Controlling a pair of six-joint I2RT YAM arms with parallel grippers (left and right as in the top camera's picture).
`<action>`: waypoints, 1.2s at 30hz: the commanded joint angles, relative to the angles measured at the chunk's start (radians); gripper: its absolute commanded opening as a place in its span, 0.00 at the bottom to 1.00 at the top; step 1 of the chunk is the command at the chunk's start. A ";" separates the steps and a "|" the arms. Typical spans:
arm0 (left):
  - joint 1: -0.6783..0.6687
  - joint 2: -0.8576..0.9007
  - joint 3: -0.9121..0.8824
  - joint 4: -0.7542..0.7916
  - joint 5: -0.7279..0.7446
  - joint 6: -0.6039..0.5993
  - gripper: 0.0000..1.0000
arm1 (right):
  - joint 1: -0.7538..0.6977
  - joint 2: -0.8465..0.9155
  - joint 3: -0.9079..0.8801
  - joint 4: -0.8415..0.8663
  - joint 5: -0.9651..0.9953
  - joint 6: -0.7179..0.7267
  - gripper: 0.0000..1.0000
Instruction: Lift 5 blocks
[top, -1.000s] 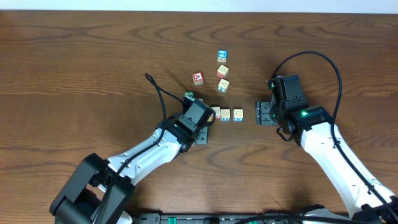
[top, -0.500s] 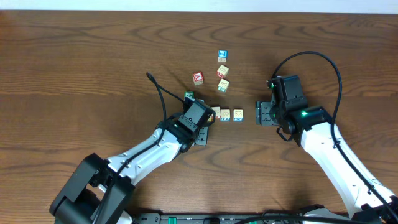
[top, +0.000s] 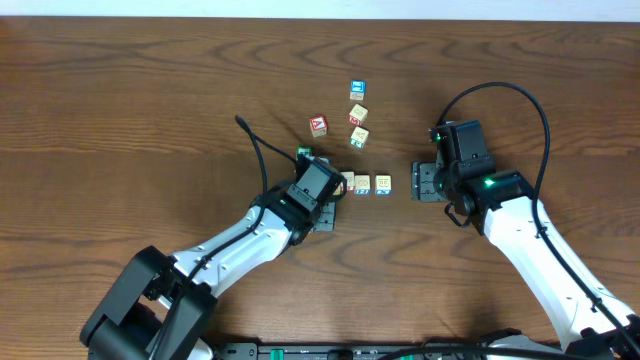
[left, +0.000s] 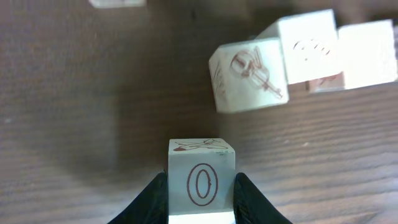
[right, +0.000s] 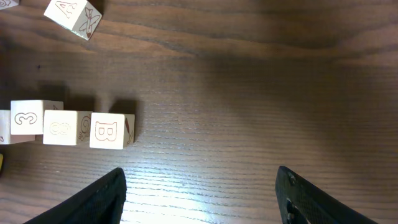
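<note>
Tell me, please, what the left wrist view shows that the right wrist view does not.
Only the left wrist view: the left jaws closed on both sides of a cream block with an oval mark.
Only the right wrist view: the right jaws wide apart with nothing between them, a row of blocks ending in a B, and a tilted block marked A.
Both: cream printed blocks on the brown wooden table. Whether any one block appears in both views, I cannot tell.
</note>
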 joint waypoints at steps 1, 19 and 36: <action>0.026 0.015 0.021 0.016 -0.010 0.016 0.30 | -0.003 0.010 -0.008 0.002 0.003 -0.010 0.74; 0.085 0.015 0.021 0.095 -0.008 -0.006 0.30 | -0.003 0.010 -0.008 0.004 0.003 -0.010 0.73; 0.085 0.018 0.021 0.140 -0.008 -0.006 0.30 | -0.002 0.033 -0.037 0.085 -0.010 -0.009 0.71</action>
